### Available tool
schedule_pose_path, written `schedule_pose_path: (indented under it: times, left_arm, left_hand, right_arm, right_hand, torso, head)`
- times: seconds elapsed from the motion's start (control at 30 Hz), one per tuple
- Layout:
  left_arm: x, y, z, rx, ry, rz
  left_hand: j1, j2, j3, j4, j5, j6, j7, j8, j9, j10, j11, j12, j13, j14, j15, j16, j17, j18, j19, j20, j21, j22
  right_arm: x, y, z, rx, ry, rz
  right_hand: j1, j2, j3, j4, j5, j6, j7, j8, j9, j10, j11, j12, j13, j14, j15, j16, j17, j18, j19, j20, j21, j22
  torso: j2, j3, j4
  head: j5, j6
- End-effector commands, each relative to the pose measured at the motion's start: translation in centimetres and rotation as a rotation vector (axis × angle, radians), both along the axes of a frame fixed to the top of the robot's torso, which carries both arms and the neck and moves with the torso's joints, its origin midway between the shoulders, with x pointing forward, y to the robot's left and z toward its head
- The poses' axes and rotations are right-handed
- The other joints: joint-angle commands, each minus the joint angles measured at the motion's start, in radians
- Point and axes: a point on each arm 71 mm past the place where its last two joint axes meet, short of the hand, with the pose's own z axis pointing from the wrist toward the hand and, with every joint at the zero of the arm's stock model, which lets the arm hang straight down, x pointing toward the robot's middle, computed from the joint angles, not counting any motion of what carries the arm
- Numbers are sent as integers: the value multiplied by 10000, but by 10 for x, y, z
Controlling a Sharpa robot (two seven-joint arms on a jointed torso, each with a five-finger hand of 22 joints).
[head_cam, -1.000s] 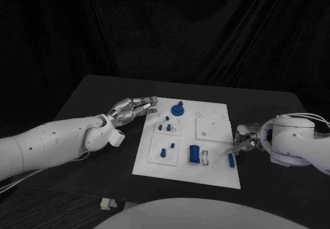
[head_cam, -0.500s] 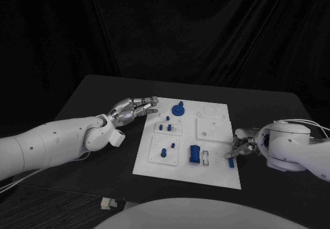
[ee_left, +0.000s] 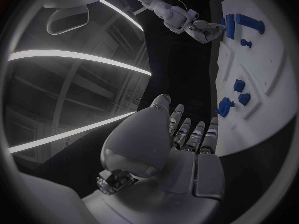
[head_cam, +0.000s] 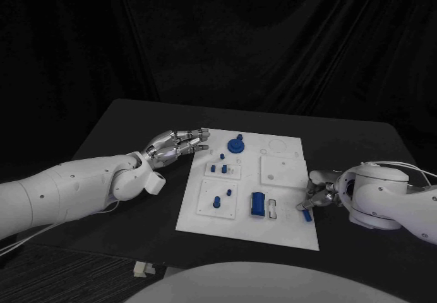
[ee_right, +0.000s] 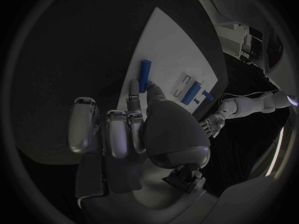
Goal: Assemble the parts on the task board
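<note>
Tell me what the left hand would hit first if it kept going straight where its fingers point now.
Probably the round blue part near the far edge of the task board. The left hand, open, points across the board's far left corner toward it. Height above the board is unclear, so it might pass over.

matt white task board (head_cam: 290, 235), seemingly plastic blue parts (head_cam: 257, 203)

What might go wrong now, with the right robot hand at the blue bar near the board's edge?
1. The right robot hand touches only one end of the blue bar, so it may slip or pivot.
2. The bar lies near the task board's right edge and might be pushed off.
</note>
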Motion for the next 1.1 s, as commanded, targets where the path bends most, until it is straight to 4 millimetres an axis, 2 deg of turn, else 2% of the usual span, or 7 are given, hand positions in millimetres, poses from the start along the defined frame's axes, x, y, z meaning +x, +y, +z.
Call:
schedule_pose_path:
  times: [0.03,0.13,0.23,0.27,0.4,0.63,1.1]
  left_arm:
    - [-1,-1,0,-195,3,-60]
    - [-1,-1,0,-197,9,-59]
    - [-1,-1,0,-196,10,-54]
    - [-1,-1,0,-196,8,-50]
    - [-1,-1,0,-191,8,-38]
    - [-1,-1,-1,-193,22,-58]
    - [-1,-1,-1,-190,30,-45]
  left_hand:
    - [42,-100,41,-1,33,-11,2,42,7,-19,59,32,11,3,8,43,10,-113,63,33,48,-13]
    - [42,-100,41,-1,33,-11,2,42,7,-19,59,32,11,3,8,43,10,-113,63,33,48,-13]
    - [42,-100,41,-1,33,-11,2,42,7,-19,59,32,11,3,8,43,10,-113,63,33,48,-13]
    - [42,-100,41,-1,33,-11,2,42,7,-19,59,32,11,3,8,43,10,-113,63,33,48,-13]
    - [44,-102,49,-4,35,-8,5,41,7,-18,63,32,11,1,9,44,9,-115,64,33,48,-15]
    - [44,-102,49,-4,35,-8,5,41,7,-18,63,32,11,1,9,44,9,-115,64,33,48,-15]
    - [48,-107,65,-10,41,-20,9,38,5,-14,69,37,11,1,9,46,10,-118,73,33,49,-9]
  right_arm:
    - [-2,-1,-4,246,-64,-441]
    - [-3,0,-4,706,45,-825]
    - [-4,0,-5,1178,248,-1260]
    - [-4,0,-5,1361,334,-1430]
    - [-7,0,-5,1984,621,-2007]
    - [-12,5,-1,3195,1356,-3070]
    - [-14,13,-1,4216,2265,-4041]
  right_hand:
    - [368,21,365,-444,673,-190,-5,-122,-16,1047,86,13,2623,737,81,-79,1134,169,-38,30,-62,1766]
    - [557,-32,736,-764,989,-297,70,-214,-1,1047,148,13,2623,736,128,-94,1112,173,-47,70,-103,1762]
    - [547,-121,1103,-1009,1626,-282,116,-220,39,1047,192,13,2623,739,166,-93,1118,171,-38,107,-100,1771]
    - [407,-183,1347,-1120,1897,-270,133,-190,66,1047,209,13,2623,741,186,-93,1117,171,-30,124,-95,1778]
    - [12,-334,2036,-1436,2484,-235,134,-61,162,1047,202,13,2623,746,184,-84,1133,167,-5,134,-68,1792]
    - [-410,-445,2504,-1621,2531,-222,99,50,254,1047,177,13,2623,762,167,-48,1199,153,29,125,-7,1811]
    - [-859,-511,2989,-1777,2732,-311,102,119,326,1047,179,13,2623,776,166,-13,1259,143,54,119,42,1825]
  torso:
    - [1,1,-1]
    - [2,2,0]
    - [1,1,-1]
    - [1,1,-1]
    - [1,0,-1]
    - [1,1,0]
    - [1,0,0]
  head:
    - [-8,-2]
    - [0,-2]
    - [3,-2]
    - [15,-2]
    - [30,-2]
    - [-17,-2]
    - [13,-2]
